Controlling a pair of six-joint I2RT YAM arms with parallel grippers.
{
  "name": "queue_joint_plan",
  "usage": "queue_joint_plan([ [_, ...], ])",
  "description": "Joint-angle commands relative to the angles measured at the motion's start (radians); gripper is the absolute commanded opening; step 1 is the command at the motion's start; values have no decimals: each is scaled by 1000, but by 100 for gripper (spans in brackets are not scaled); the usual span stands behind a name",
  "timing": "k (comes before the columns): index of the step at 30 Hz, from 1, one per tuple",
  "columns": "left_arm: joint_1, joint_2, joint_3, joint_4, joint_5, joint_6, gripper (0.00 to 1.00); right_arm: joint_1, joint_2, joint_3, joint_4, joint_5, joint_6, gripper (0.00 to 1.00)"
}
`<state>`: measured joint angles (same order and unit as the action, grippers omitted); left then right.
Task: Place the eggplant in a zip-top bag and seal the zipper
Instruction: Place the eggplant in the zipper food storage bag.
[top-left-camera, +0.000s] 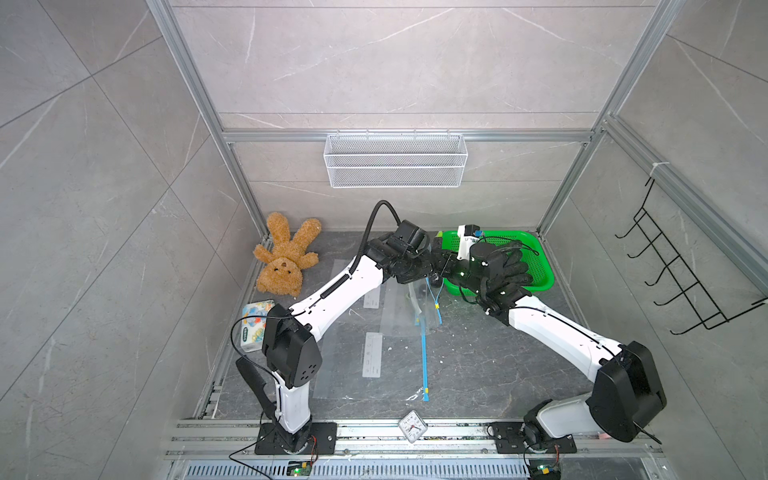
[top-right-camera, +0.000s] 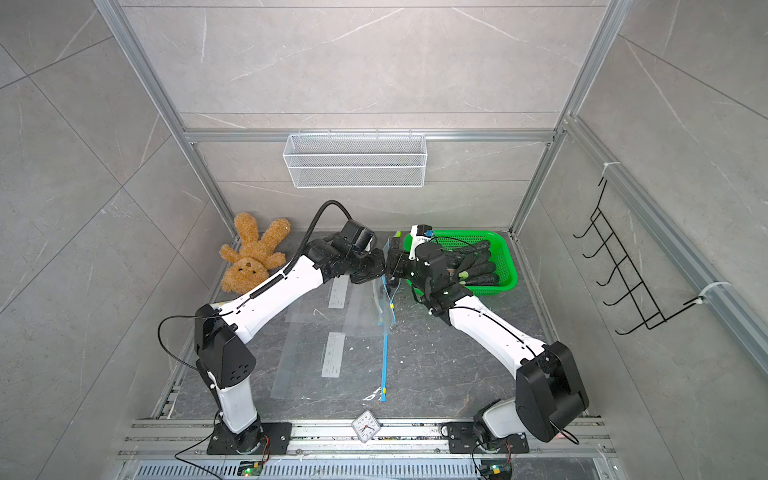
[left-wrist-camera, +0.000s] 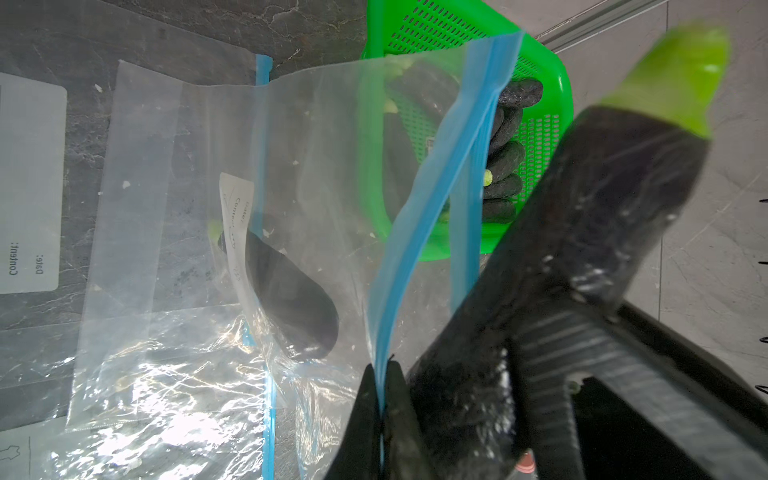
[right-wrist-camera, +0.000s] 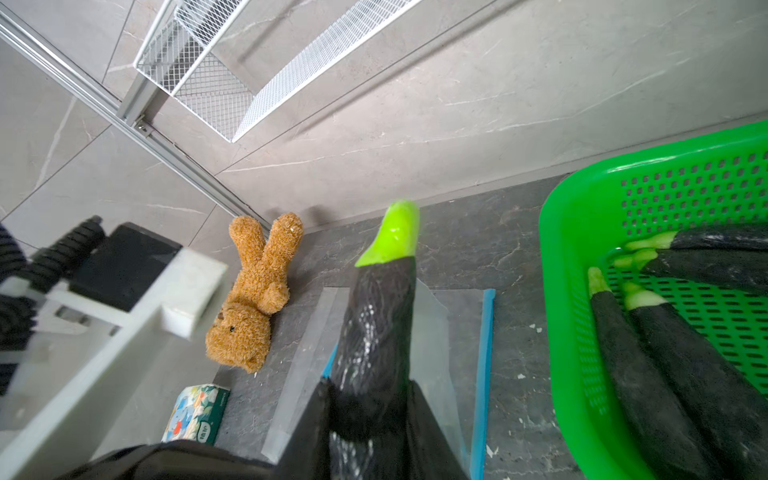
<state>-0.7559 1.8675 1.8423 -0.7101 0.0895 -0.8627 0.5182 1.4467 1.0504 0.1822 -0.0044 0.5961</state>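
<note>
My left gripper (left-wrist-camera: 381, 370) is shut on the blue zipper strip (left-wrist-camera: 419, 216) of a clear zip-top bag (left-wrist-camera: 324, 145) and holds that edge up off the table. The two blue strips stand apart at the mouth. A dark eggplant (left-wrist-camera: 291, 299) shows through the film, low in the bag. My right gripper (right-wrist-camera: 370, 390) is shut on another eggplant (right-wrist-camera: 382, 316), black with a green stem that points away from the fingers. This eggplant (left-wrist-camera: 602, 208) hangs right beside the held bag edge. In both top views the two grippers meet next to the green basket (top-left-camera: 540, 282), with the bag (top-right-camera: 384, 303) hanging below them.
The green basket (top-right-camera: 509, 266) holds several more eggplants (right-wrist-camera: 665, 365). Other flat bags (top-left-camera: 370, 361) lie across the table's middle. A teddy bear (top-left-camera: 284, 257) and a tissue pack (top-left-camera: 253, 324) are at the left, a small clock (top-left-camera: 412, 426) on the front rail, a wire basket (top-left-camera: 395, 160) on the back wall.
</note>
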Motion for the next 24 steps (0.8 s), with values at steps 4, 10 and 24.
queue_joint_plan([
  [4, 0, -25, 51, 31, 33, -11, 0, 21, -4, -45, 80, 77, -2, 4],
  [10, -2, -28, 54, 27, 30, -10, 0, 50, -24, -66, 107, 103, -40, 5],
  [24, -2, -62, 22, 27, -1, -8, 0, 114, -70, -103, 86, 144, -109, 13],
])
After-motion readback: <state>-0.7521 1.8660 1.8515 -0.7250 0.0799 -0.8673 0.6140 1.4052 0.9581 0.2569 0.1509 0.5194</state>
